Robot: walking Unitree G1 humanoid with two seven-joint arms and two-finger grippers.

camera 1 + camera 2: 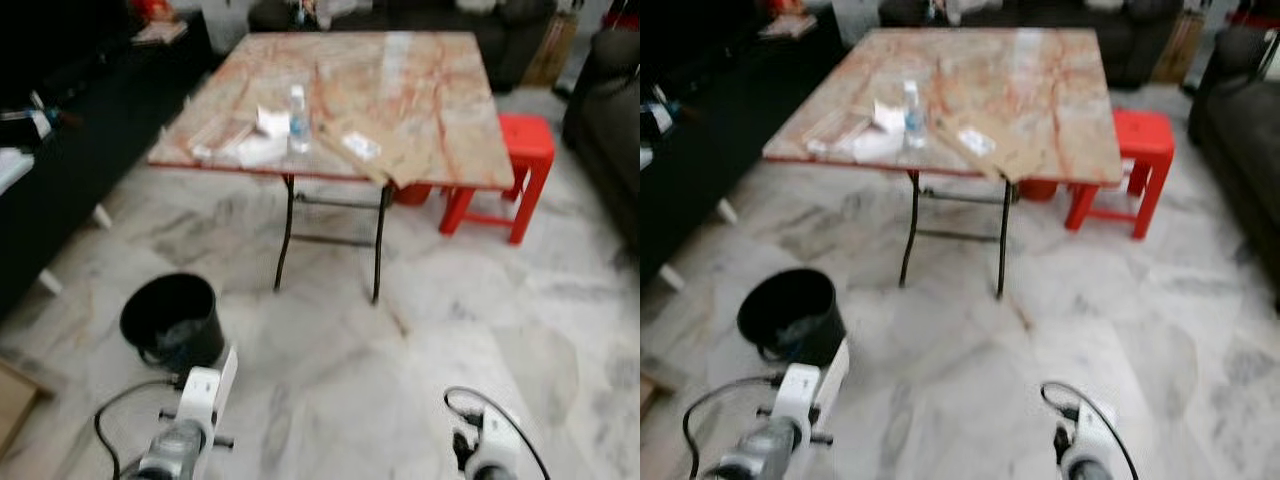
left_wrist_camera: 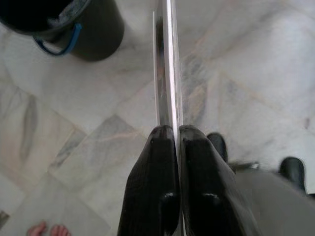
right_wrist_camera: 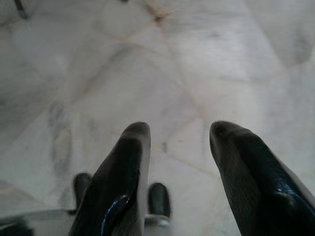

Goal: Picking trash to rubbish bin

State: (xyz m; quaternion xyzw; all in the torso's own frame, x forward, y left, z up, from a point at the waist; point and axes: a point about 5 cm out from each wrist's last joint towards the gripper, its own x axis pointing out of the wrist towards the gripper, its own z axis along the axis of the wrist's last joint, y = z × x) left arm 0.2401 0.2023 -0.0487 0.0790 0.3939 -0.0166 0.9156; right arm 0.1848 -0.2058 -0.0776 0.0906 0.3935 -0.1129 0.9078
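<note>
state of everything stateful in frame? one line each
left gripper: shut on a thin flat white piece, seen edge-on
flat white piece: held upright beside the bin
right gripper: open, empty, over bare floor
black bin: upright on the floor, open top, something inside
water bottle: upright on the table, capped
folding table: unfolded, standing
red stool: upright beside the table

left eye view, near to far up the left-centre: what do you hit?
Left tool shut on a flat white piece → black bin on the floor → near edge of the marble-top table → plastic bottle standing on it.
</note>
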